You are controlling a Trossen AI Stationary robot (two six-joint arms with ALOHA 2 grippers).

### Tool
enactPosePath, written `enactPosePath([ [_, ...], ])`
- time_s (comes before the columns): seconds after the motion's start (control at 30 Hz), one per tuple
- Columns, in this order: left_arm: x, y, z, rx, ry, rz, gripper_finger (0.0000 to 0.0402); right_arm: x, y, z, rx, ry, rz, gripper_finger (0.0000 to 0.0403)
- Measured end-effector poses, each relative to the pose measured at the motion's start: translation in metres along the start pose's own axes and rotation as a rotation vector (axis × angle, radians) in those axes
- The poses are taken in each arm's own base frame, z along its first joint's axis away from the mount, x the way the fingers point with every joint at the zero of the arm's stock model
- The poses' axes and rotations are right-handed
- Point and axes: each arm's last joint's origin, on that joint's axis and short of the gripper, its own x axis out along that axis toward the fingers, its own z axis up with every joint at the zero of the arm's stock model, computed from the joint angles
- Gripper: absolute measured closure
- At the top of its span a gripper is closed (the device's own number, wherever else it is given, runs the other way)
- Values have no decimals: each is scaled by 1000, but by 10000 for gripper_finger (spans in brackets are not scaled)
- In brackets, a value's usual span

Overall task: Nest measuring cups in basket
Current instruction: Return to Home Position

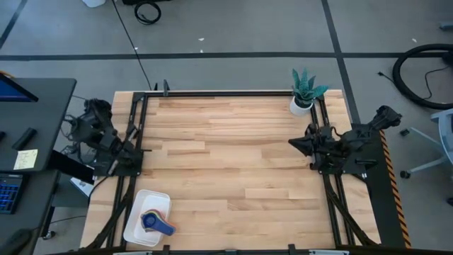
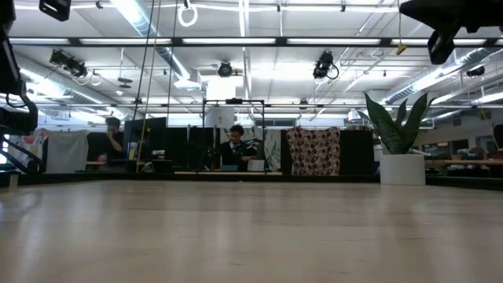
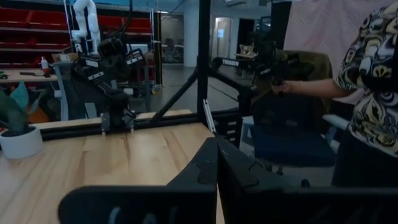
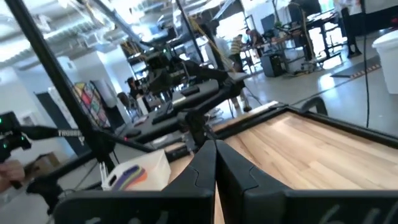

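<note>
1. The nested measuring cups (image 1: 156,222), dark blue on top with orange showing at the edge, lie inside the white basket (image 1: 139,205). The basket sits in the lower-left corner of the wooden table (image 1: 233,163) as seen from above.
2. The left gripper (image 3: 216,144) sits folded at the table's left edge, near the basket. Its fingers are pressed together with nothing between them.
3. The right gripper (image 4: 215,146) rests at the opposite edge, well apart from the basket, likewise closed and empty.
4. A potted plant (image 1: 304,92) stands at the far right corner, beside the black frame (image 1: 226,93) that rings the table.
5. A person (image 3: 372,87) in a patterned top stands off the table's edge, and a desk (image 1: 35,120) lies beyond the left side.
</note>
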Motion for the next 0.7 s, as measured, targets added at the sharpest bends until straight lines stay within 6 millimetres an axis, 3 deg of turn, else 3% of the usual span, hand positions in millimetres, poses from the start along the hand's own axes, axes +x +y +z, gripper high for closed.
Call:
enactPosePath([
  [0.5,29,-23,-55,-18,-22,11,402,-1,-12,-43,63,-29,52,394],
  [0.7,36,-29,-80,-10,-8,20,402,-3,-19,-63,-3,16,63,394],
])
